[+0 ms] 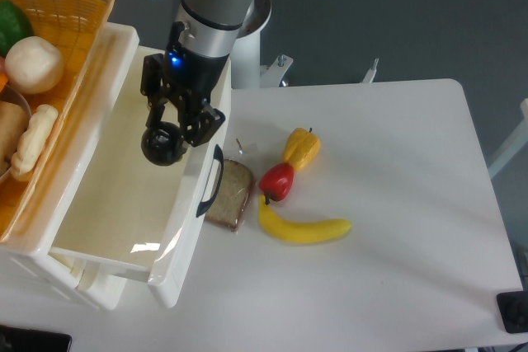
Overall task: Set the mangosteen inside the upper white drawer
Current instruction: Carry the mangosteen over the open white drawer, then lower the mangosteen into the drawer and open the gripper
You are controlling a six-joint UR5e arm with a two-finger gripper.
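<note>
One glossy round mangosteen (pixel 162 145) sits gripped in the black end effector (pixel 165 143) above the smooth cream plastic upper white drawer (pixel 124 220).

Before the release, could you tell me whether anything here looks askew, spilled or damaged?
Nothing stands out. The gripper holds the glossy black-purple mangosteen over the open cream-white plastic drawer; the red pepper, yellow banana and bread slice lie intact on the white table.

Glossy black mangosteen (pixel 162 145), cream-white drawer (pixel 124 204)
</note>
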